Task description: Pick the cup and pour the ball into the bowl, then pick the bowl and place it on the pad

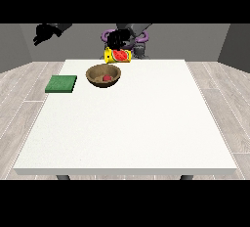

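So my hand at the view's right is wrapped round the yellow watermelon-print cup, tipped sideways just above the bowl in the upper middle. The red ball is already in the round wooden bowl. My other hand hangs upper left; can't tell its fingers. Risk: the cup clips the rim on the way out and nudges the bowl away from the flat green pad

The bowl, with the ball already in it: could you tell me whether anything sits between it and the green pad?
Nothing visible does: only bare table lies between the bowl and the green pad.
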